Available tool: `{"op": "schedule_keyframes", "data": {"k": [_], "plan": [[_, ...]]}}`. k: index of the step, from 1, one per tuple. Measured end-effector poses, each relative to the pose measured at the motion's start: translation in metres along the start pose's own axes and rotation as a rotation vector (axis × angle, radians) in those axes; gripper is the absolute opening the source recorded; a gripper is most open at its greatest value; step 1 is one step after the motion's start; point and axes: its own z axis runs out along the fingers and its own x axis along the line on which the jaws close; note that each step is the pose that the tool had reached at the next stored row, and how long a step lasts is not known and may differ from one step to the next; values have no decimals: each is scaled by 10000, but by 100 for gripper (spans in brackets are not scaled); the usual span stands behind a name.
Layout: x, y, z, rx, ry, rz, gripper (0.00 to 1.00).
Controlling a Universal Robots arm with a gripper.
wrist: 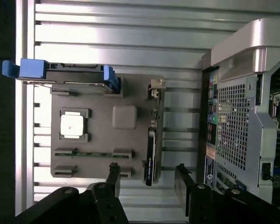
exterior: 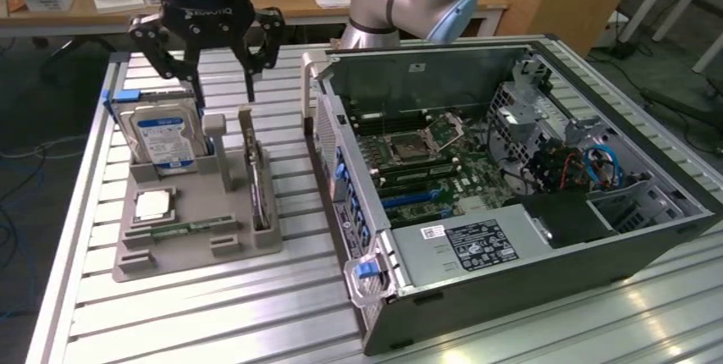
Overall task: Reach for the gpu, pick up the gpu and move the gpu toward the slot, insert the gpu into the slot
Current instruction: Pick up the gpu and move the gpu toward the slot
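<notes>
The gpu point(exterior: 261, 179) is a thin dark card standing on edge in the right side of the grey holder tray point(exterior: 209, 254), with its metal bracket end point(wrist: 157, 88) away from my fingers. My gripper point(exterior: 223, 93) hangs above the right side of the tray, open, holding nothing. In the wrist view the gripper point(wrist: 147, 167) straddles the near end of the gpu point(wrist: 150, 149), one finger on each side, well apart from it. The slot point(exterior: 411, 198) is among the blue connectors on the motherboard inside the open computer case point(exterior: 543, 237).
A silver hard drive point(exterior: 165, 135) with blue clips stands at the tray's back left. A processor chip point(exterior: 152, 205) and a green memory stick point(exterior: 186, 228) lie in the tray. The case's perforated wall point(wrist: 235, 126) stands close beside the tray on the slatted metal table point(exterior: 203, 322).
</notes>
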Motion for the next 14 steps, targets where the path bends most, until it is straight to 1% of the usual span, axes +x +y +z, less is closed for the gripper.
{"op": "schedule_keyframes", "data": {"k": [3,5,6,8,10,14], "plan": [[0,-1,50,-8,15,-525,59],[-1,-3,83,-9,43,-691,59],[-1,-3,95,3,52,-693,59],[-1,-5,121,49,56,-695,59],[0,-6,157,53,53,-539,59],[1,-7,231,61,36,150,59]]}}
